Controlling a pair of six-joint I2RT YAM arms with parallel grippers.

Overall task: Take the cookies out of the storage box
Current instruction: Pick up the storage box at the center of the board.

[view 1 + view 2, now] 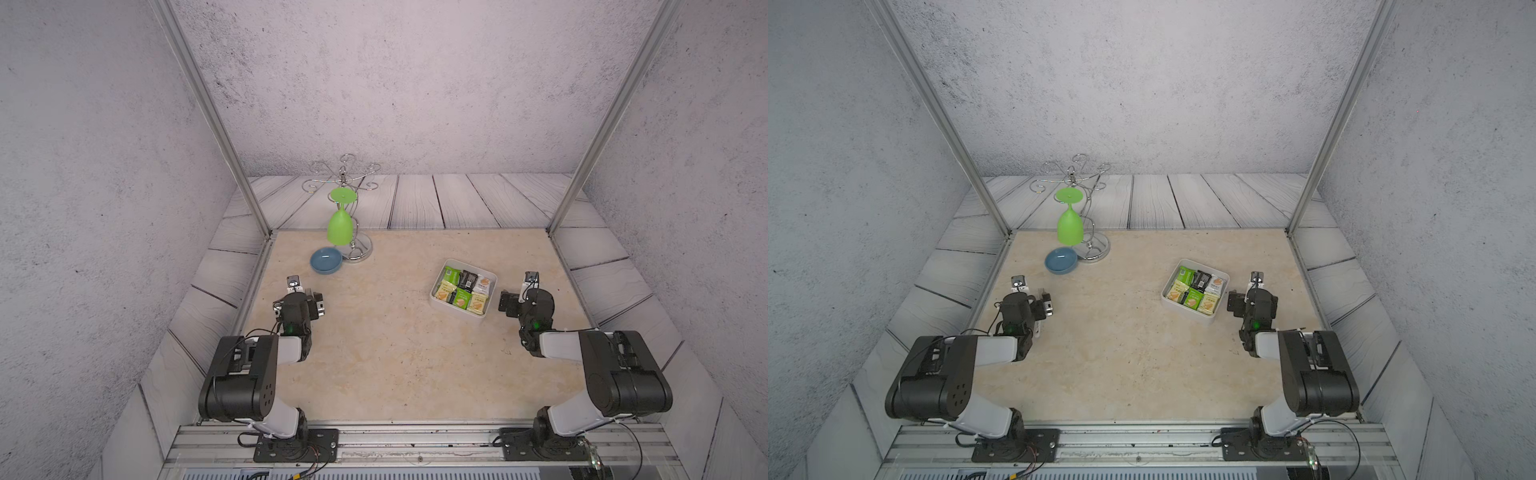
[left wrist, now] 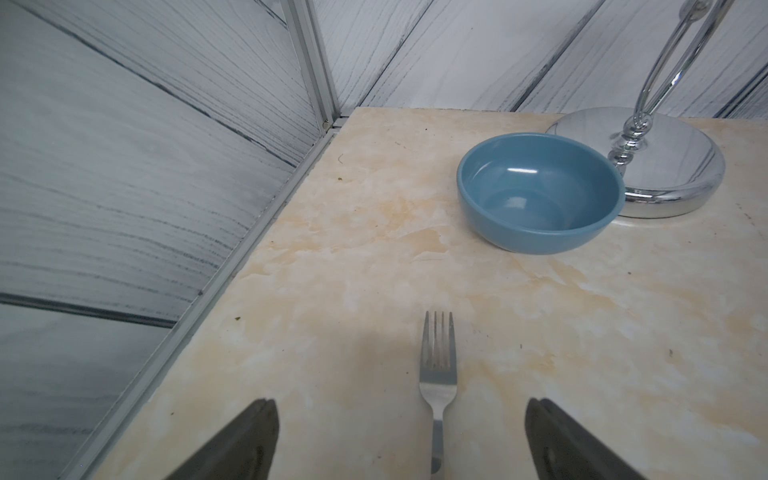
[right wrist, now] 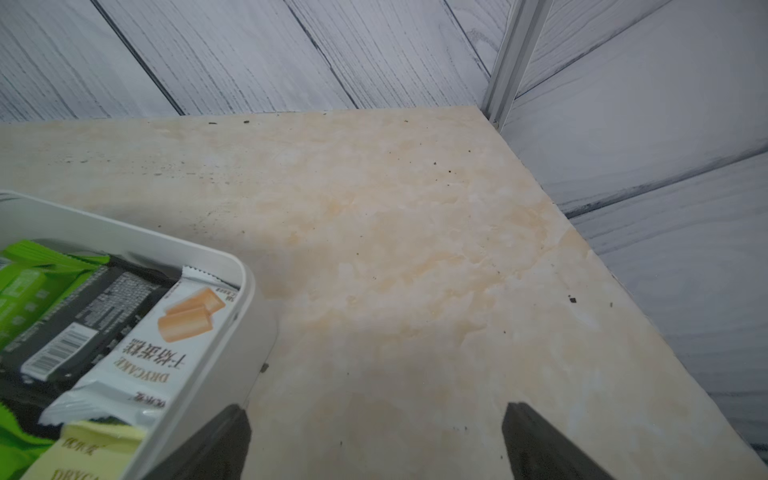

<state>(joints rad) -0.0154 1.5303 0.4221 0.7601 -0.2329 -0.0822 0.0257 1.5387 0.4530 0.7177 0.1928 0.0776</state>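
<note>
Up front, left gripper (image 2: 401,405) and right gripper (image 3: 376,407) gape wide, empty; right one just beside storage box (image 1: 457,312); cookies (image 1: 463,289) all inside, none out.

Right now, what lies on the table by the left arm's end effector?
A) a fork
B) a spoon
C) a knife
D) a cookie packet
A: the left wrist view shows a fork between the tips of the open left end effector.
</note>
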